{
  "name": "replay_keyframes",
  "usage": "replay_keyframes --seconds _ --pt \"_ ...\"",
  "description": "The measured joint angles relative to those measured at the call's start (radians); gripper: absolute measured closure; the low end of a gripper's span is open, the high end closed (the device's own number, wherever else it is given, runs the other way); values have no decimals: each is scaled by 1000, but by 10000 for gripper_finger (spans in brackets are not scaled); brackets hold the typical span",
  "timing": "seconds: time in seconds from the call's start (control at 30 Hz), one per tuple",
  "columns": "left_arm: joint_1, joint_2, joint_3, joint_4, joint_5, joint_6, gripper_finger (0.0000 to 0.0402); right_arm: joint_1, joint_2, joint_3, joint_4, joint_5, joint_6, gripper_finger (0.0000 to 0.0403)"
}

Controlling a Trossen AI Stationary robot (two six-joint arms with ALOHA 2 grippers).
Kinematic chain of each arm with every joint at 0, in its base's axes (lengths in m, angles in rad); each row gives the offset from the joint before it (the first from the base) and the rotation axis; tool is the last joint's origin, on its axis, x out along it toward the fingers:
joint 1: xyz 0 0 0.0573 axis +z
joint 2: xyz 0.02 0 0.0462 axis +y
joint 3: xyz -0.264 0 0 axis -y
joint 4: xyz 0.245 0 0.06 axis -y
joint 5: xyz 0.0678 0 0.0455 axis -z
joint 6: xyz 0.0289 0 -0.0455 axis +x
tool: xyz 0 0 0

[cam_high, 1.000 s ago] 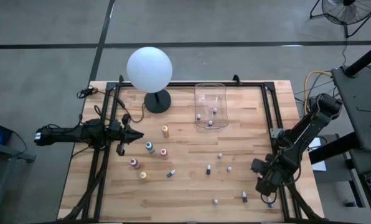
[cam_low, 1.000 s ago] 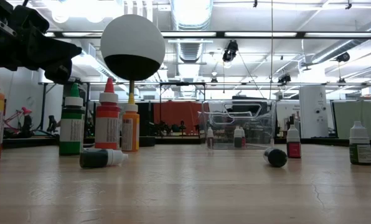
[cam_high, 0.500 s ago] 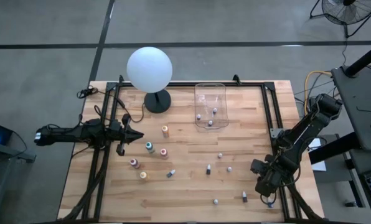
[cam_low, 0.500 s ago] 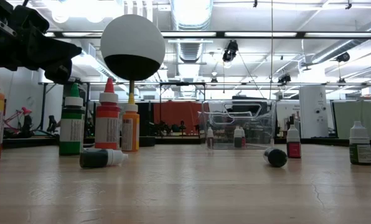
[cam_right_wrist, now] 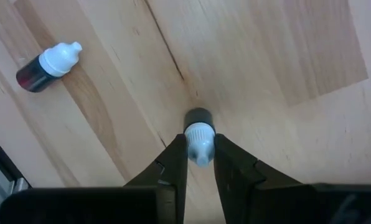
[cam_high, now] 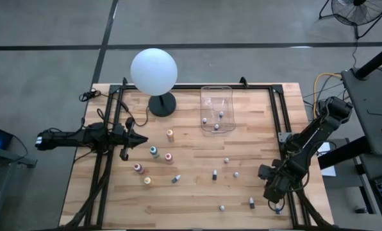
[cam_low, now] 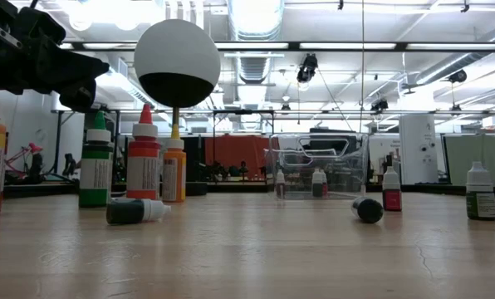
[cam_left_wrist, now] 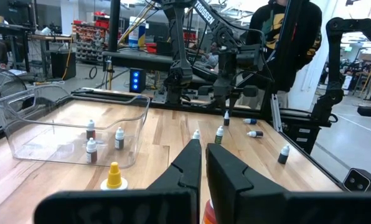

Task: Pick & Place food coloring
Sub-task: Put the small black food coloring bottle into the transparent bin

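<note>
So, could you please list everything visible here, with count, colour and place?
globe lamp: one, white, on the table, the left arm's side.
bin: one, clear, beside the lamp, holding three small bottles.
larger dropper bottles: five; orange, teal, pink, red, yellow; near the left arm.
small dropper bottles: about six loose, dark with white caps, right half.
person: one, dark hoodie, beyond the table.
left tool: shut, empty, left side.
right tool: shut on a seventh small bottle, right corner.

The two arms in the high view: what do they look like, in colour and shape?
Both are dark, slim and jointed. The left arm ends in a narrow pointed tool. The right arm has bulky rounded joints and its tool is blocky. The right tool's fingers are black, tapered wedges.
</note>
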Motion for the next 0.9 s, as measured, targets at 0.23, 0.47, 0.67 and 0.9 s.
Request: replay_keyframes --seconds 0.23,0.47,0.67,0.9 --pt "0 0 0 0 0 0 401 -24 1 62 -113 -27 -94 347" --pt "0 0 0 0 0 0 401 -85 -14 130 -229 -30 -209 348" --pt "0 0 0 0 0 0 401 -165 -17 210 -354 -34 -339 348" --pt "0 0 0 0 0 0 401 -301 -17 332 -502 -31 -511 348"
